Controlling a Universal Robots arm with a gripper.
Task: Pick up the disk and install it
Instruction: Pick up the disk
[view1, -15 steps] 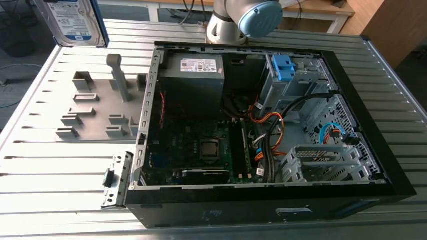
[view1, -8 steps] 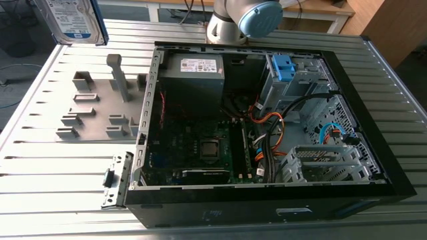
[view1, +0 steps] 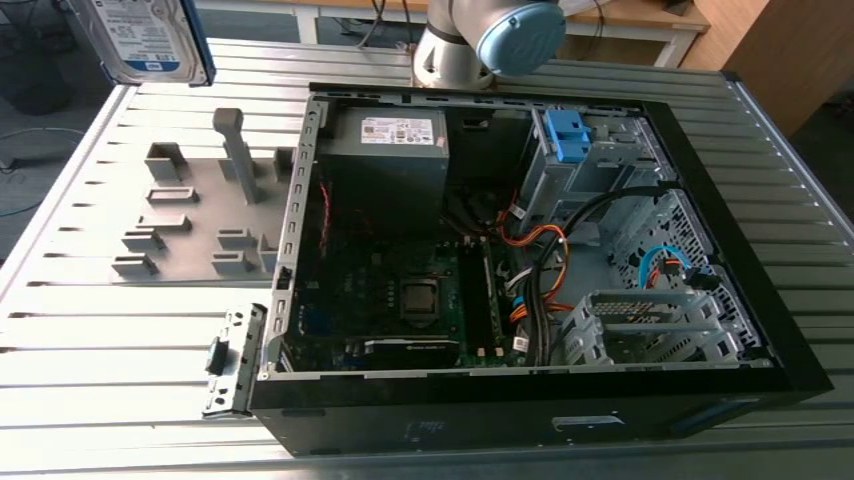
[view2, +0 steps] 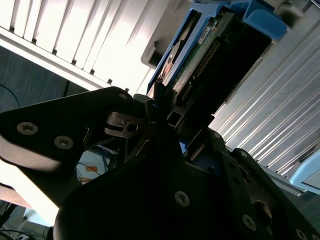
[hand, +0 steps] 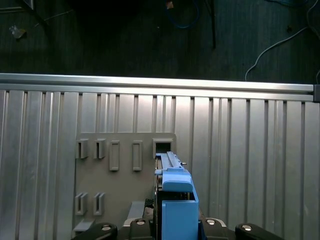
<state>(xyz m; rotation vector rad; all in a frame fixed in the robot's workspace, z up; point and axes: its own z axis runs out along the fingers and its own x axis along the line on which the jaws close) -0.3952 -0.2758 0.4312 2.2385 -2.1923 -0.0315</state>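
Plainly, the disk (view1: 140, 40) hangs upright in the air above the far corner of the tabletop (view1: 80, 330) on the exterior view's left. The fingers (view2: 158, 102) pinch it by one end, blue caddy and all. In the first wrist view it hangs over the grey tray (hand: 125, 170), close to an empty slot (hand: 162, 146), and not far from the tabletop's edge.

The grip looks like the weak point. The hold is on one end only, and partly on plastic, so the disk could tilt or slip on a quick swing. A drop here would land it on ribbed metal, or over the edge onto the floor (hand: 125, 35).

The open case (view1: 787, 330) brings its own hazards. Orange and black cables (view1: 541, 255) loop across the middle, just beside the silver cage (view1: 641, 320) at the near corner. A low or skewed approach could snag them, or knock the caddy on the case wall. If the caddy meets its rails tilted, it may jam rather than seat. A bare blue bracket (view1: 567, 135) sits in the far bay and could be mistaken for the target.

The tabletop is slatted aluminium, hard and grooved, with strong glare along the slats. The arm (view1: 487, 40) stands at its far edge. Beyond are a dark floor strewn with wires, white table legs and wooden furniture.
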